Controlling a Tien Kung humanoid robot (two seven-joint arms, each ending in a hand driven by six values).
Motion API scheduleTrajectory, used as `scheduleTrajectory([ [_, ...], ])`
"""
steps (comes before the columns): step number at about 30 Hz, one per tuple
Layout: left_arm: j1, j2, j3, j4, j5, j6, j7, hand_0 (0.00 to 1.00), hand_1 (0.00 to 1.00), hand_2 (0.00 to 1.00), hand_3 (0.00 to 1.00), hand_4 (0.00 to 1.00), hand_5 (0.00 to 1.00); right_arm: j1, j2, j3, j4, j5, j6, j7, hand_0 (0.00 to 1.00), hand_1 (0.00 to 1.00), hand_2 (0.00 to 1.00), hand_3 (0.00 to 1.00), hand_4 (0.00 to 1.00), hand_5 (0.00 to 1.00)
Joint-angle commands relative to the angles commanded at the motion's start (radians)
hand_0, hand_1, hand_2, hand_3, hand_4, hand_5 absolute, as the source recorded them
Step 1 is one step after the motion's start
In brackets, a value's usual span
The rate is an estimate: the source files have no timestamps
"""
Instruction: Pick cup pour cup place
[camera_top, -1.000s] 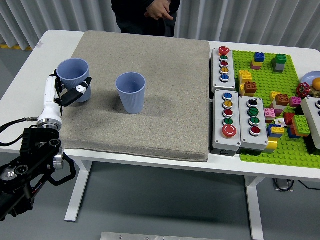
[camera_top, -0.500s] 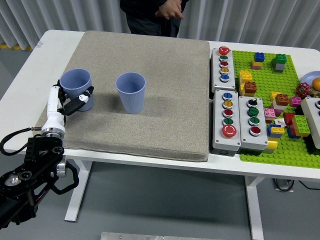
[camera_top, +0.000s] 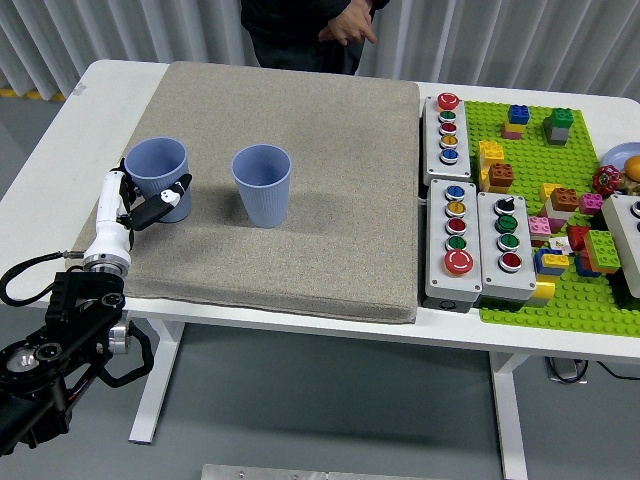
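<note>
Two blue-grey plastic cups stand upright on the beige mat (camera_top: 330, 200). The left cup (camera_top: 157, 170) is near the mat's left edge, and the second cup (camera_top: 262, 184) stands a little to its right. My left hand (camera_top: 150, 203) comes in from the lower left. Its white forearm lies along the mat's edge, and its fingers (camera_top: 170, 194) curl around the lower front of the left cup. The inside of both cups looks empty. My right arm does not show.
Button boxes (camera_top: 448, 128) (camera_top: 480, 245) lie right of the mat. A green baseplate (camera_top: 520, 290) with several toy bricks is at the far right. A person in dark clothes stands at the far side with a hand (camera_top: 350, 25) held near the body.
My left hand and the left cup have shifted slightly right and toward the near edge. The cup now sits lower on the mat. The person has shifted a little to the right.
</note>
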Motion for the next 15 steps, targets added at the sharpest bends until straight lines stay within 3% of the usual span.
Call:
scheduleTrajectory([
  [8,0.011,-0.001,0.003,0.001,0.008,-0.015,0.008,0.691,0.683,0.723,0.728,0.789,0.245,-0.004,0.001,0.002,0.0,-0.003,0.0,0.0,0.721,0.682,0.671,0.617,0.056,0.281],
  [9,0.012,-0.001,0.002,-0.001,0.011,-0.019,0.007,0.722,0.711,0.79,0.809,0.913,0.394,-0.005,0.001,0.002,0.0,-0.003,0.0,-0.001,0.721,0.682,0.671,0.616,0.056,0.28],
  [14,0.014,0.0,-0.008,-0.015,0.039,-0.038,0.008,0.722,0.711,0.79,0.809,0.913,0.394,-0.007,0.0,0.003,0.0,-0.008,0.002,-0.002,0.721,0.682,0.671,0.616,0.056,0.28],
  [15,0.014,0.0,-0.012,-0.018,0.046,-0.04,0.009,0.769,0.786,0.888,0.938,0.956,0.466,-0.007,0.0,0.003,0.0,-0.008,0.002,-0.002,0.721,0.682,0.671,0.616,0.055,0.278],
])
